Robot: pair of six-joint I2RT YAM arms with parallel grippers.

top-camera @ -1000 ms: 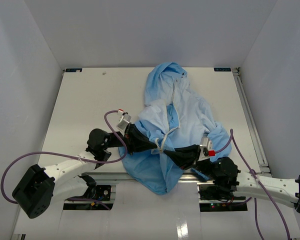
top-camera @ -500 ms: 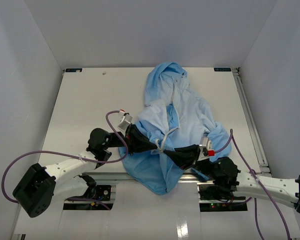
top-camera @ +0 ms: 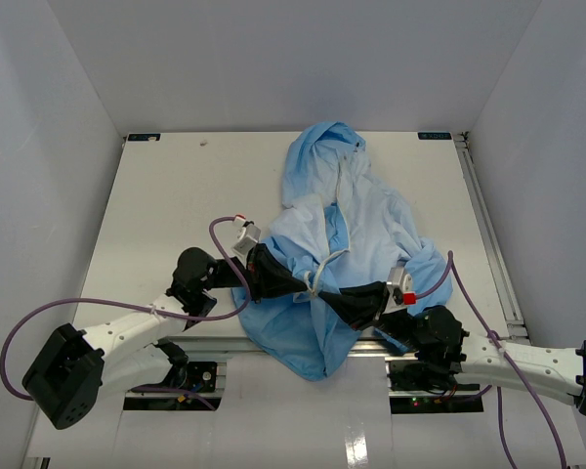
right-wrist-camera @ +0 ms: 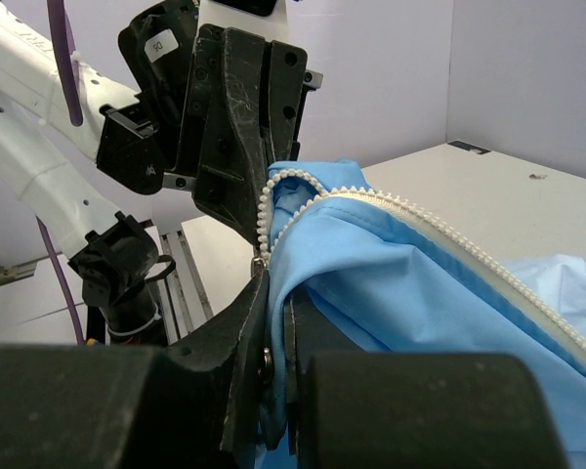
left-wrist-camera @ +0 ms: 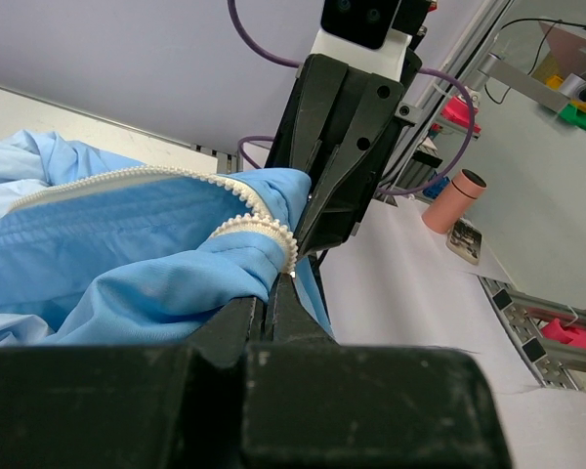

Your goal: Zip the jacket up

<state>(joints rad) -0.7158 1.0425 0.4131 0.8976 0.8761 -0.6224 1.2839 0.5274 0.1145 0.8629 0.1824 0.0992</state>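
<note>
The light blue jacket point(top-camera: 356, 210) lies crumpled on the white table, hood toward the far wall, its hem drooping over the near edge. My left gripper point(top-camera: 306, 285) and right gripper point(top-camera: 327, 294) meet tip to tip over its lower front. In the left wrist view my left gripper point(left-wrist-camera: 278, 285) is shut on a fold of jacket point(left-wrist-camera: 127, 254) edged with white zipper teeth point(left-wrist-camera: 249, 227). In the right wrist view my right gripper point(right-wrist-camera: 273, 283) is shut on the other jacket point(right-wrist-camera: 449, 293) edge, where a small metal piece shows between its fingers and a zipper row point(right-wrist-camera: 449, 230) runs off to the right.
The white table point(top-camera: 176, 195) is walled on three sides. A metal rail point(top-camera: 225, 342) runs along the near edge. Purple cables point(top-camera: 215, 234) loop beside the left arm. A pinkish cylinder point(left-wrist-camera: 449, 198) stands off the table behind the right arm.
Both grippers, with the jacket edges pinched in them, have stayed in place. Both grips are unchanged.
</note>
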